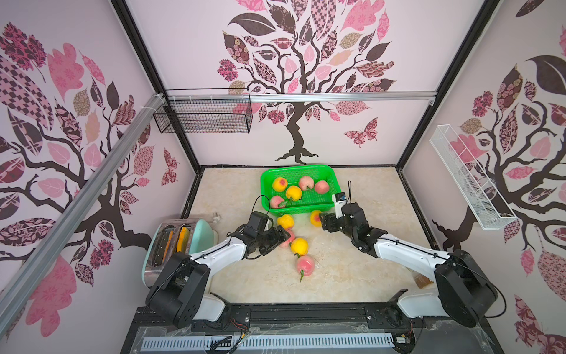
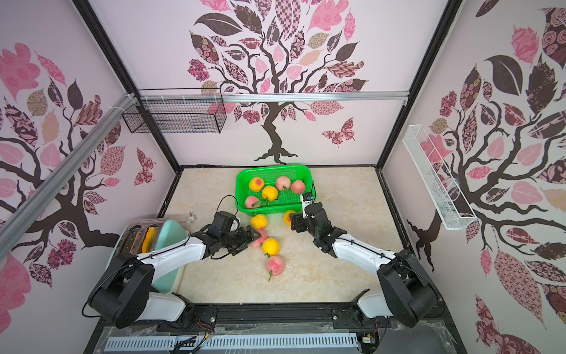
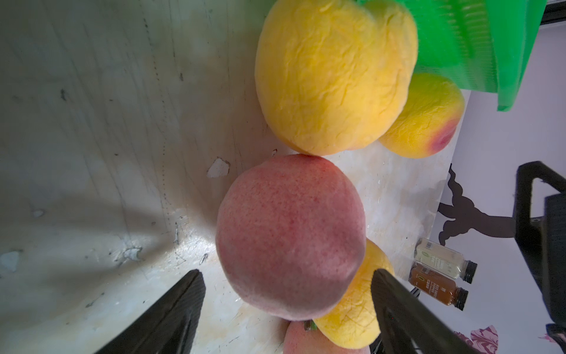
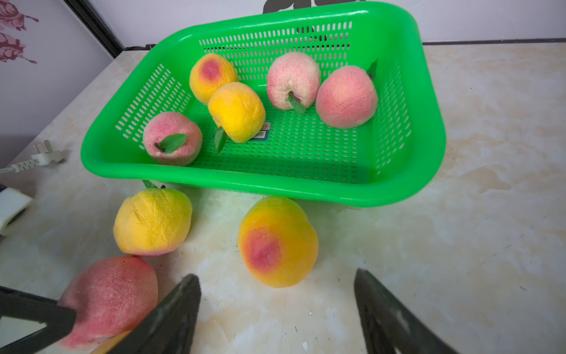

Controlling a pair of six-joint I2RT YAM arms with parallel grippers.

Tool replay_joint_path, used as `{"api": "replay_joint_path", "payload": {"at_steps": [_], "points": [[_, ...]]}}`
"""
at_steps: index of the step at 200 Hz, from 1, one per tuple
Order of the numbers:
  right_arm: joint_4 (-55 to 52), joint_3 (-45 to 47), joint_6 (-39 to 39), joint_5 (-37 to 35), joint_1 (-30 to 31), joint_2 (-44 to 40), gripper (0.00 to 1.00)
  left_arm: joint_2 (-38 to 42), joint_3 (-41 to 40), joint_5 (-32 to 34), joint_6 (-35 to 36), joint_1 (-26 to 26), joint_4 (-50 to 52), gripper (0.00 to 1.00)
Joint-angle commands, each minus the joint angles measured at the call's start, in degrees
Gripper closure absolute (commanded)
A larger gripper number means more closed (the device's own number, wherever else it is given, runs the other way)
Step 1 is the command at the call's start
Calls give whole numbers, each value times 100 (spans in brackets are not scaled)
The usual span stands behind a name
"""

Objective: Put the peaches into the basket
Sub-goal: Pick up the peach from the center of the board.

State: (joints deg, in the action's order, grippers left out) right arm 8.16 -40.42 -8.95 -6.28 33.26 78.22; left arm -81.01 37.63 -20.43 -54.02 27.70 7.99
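Overhead stereo pair; wrists near peaches (image 3: 291,236)

Basket (image 4: 433,122) sticker (image 4: 262,131), bottle labels (image 3: 435,260): illegible.

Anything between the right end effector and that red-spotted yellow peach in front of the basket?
Nothing visible. The red-spotted peach lies on bare table just ahead of the right end effector, whose jaws stand open. The plain yellow peach sits off to one side, apart.

Glossy plastic basket (image 4: 275,193), matt wrinkled peaches (image 4: 153,220)
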Motion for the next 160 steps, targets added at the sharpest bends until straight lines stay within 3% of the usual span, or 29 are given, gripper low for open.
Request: {"api": "replay_joint_path", "payload": {"at_steps": [1,160], "points": [[-77,-16,26,-91,26,-131,19,-77,148,130,14,19,-92,11],[-81,1,50,-143,26,-188,19,-472,183,135,-283,63,-390,14]]}}
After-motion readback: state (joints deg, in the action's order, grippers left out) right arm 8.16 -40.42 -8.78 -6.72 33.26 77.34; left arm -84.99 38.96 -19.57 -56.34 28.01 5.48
